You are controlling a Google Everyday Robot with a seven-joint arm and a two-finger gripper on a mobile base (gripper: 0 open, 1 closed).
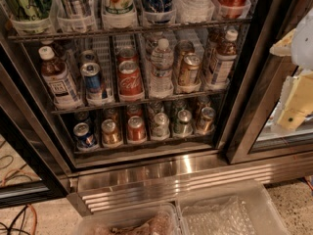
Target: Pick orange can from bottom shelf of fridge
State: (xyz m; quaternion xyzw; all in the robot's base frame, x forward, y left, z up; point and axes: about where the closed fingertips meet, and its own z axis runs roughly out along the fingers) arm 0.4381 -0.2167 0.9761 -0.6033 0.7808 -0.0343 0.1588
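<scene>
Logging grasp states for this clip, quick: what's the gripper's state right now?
Gripper: at the view's right edge, well apart from the orange can on the bottom shelf; fully open.

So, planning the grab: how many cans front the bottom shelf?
6, left to right: blue can, amber-orange can, red can, silver can, green can, bronze can; more hide behind. Pale pincer hovers far right.
</scene>
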